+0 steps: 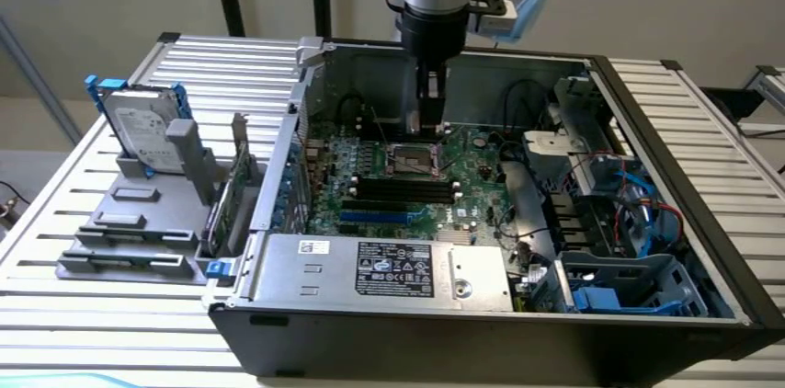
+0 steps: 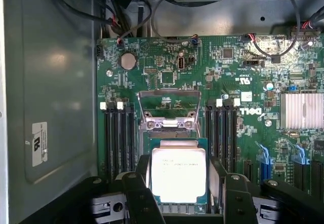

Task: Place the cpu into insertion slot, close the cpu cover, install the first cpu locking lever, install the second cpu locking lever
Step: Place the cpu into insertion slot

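Gripper [image 2: 180, 203] fingers [image 2: 136, 196] spread wide, holding cpu [image 2: 178, 173] above insertion slot [image 1: 417, 160]; cpu cover [image 2: 166, 102] raised beside it.

In the exterior view, the power supply [image 1: 368, 268] lies on the camera's side of the insertion slot [image 1: 415, 160]. Its black label [image 1: 395, 268] carries white print too fine to read. The small sticker [image 1: 316, 246] next to that label is equally illegible.

In the wrist view, the green motherboard [image 2: 167, 72] bears the white brand "DELL" [image 2: 251, 111], just past the memory slots [image 2: 223, 127] that flank the insertion slot. The cpu [image 2: 178, 171] in the gripper shows faint lines of print that cannot be read. A white tag [image 2: 39, 144] on the grey chassis wall, well apart from the insertion slot, carries a dark certification-style mark with unclear letters.
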